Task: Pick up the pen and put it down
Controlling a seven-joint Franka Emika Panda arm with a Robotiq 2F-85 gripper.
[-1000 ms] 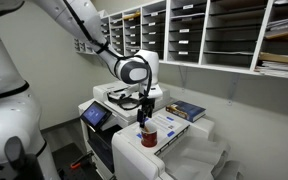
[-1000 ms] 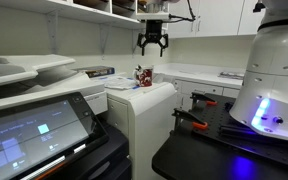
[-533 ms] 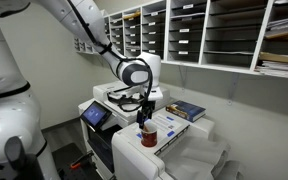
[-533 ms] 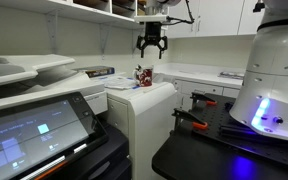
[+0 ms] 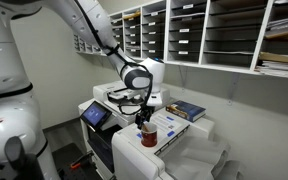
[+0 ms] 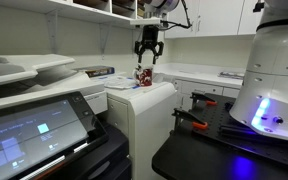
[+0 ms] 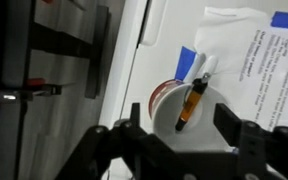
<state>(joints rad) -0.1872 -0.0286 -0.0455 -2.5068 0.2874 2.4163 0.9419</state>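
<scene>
A small white-and-red cup (image 7: 169,100) stands on top of the white printer (image 5: 179,150), seen in both exterior views (image 5: 148,136) (image 6: 144,77). The pen (image 7: 192,103) is a thin short stick leaning inside the cup; it looks amber with dark ends in the wrist view. My gripper (image 7: 184,130) is open and hovers just above the cup, with one finger on each side of the pen and touching nothing. It also shows in both exterior views (image 5: 144,114) (image 6: 147,60).
A flat blue book (image 5: 187,110) lies on the printer behind the cup. Printed sheets (image 7: 269,70) lie beside the cup. Wall shelves with paper trays (image 5: 204,35) stand behind. The printer's touch screen (image 6: 44,125) is close to the camera.
My gripper has come down toward the cup and stayed open. The cup and pen have not moved.
</scene>
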